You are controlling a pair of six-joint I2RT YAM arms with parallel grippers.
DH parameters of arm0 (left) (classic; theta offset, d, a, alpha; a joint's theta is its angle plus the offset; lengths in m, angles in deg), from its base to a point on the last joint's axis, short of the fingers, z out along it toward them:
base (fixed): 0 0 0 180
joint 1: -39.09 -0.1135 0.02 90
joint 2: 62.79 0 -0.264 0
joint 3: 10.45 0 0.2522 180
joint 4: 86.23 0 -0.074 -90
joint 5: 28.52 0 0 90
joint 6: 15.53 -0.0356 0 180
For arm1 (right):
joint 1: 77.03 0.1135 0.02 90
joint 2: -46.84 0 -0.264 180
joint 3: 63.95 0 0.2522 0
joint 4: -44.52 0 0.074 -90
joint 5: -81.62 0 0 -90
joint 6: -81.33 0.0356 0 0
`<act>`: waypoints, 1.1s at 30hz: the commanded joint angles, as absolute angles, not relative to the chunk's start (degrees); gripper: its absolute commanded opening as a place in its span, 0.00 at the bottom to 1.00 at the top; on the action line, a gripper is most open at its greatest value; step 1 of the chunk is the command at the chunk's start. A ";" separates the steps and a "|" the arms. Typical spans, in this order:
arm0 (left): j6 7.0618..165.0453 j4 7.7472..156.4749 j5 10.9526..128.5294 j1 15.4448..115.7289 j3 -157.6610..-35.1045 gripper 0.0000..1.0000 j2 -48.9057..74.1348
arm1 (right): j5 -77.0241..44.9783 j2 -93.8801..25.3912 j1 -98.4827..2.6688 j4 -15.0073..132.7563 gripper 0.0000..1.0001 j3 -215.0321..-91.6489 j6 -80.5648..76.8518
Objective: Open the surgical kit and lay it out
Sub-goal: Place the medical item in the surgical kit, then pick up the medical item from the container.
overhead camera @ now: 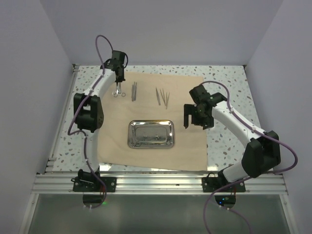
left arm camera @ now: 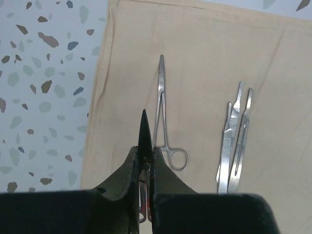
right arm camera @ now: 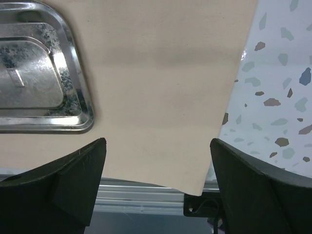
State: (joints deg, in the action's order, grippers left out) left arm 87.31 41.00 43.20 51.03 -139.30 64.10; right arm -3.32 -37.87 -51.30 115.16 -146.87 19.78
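Note:
The beige cloth wrap (overhead camera: pixel 190 141) lies spread flat on the table. The shiny steel tray (overhead camera: pixel 151 134) sits at its middle and shows at the upper left of the right wrist view (right arm camera: pixel 73 87). My left gripper (overhead camera: pixel 118 80) hovers over the cloth's far left part, shut (left arm camera: pixel 145 150) on dark pointed scissors (left arm camera: pixel 144 127) whose tip sticks out past the fingers. Ring-handled forceps (left arm camera: pixel 163 109) lie on the cloth just right of it. Three flat silvery handles (left arm camera: pixel 235 141) lie further right. My right gripper (overhead camera: pixel 194 123) is open and empty (right arm camera: pixel 158 141) above the cloth's near right part.
Thin tweezer-like instruments (overhead camera: pixel 162 97) lie on the far middle of the cloth, beside a pair (overhead camera: pixel 134 91). Speckled tabletop (overhead camera: pixel 229 83) surrounds the cloth. An aluminium rail (overhead camera: pixel 161 183) runs along the near edge. Walls stand on three sides.

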 commanded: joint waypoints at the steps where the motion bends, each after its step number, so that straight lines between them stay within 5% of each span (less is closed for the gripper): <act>1: 85.72 47.13 42.06 50.08 -142.77 0.00 68.16 | -1.70 -38.24 -51.46 116.72 0.92 -150.39 19.37; 3: 86.34 48.36 40.83 49.81 -143.13 0.00 69.91 | -1.27 -38.59 -51.46 117.34 0.92 -150.83 19.37; 7: 87.66 50.12 43.54 48.41 -145.05 0.65 72.03 | -0.91 -38.51 -51.54 117.96 0.92 -150.92 19.54; 9: 88.01 48.64 42.68 48.23 -146.46 0.75 72.56 | -1.00 -38.42 -51.46 117.96 0.92 -150.83 19.72; 15: 90.38 44.60 41.53 48.32 -141.21 0.69 63.46 | -2.23 -38.51 -51.55 116.47 0.92 -149.78 20.51; 25: 96.09 36.95 51.98 59.03 -106.26 0.52 39.97 | -5.39 -38.16 -51.55 113.04 0.91 -147.32 20.86; 33: 104.88 34.57 60.33 65.80 -94.01 0.45 29.85 | -6.10 -35.52 -51.46 112.42 0.91 -145.30 19.89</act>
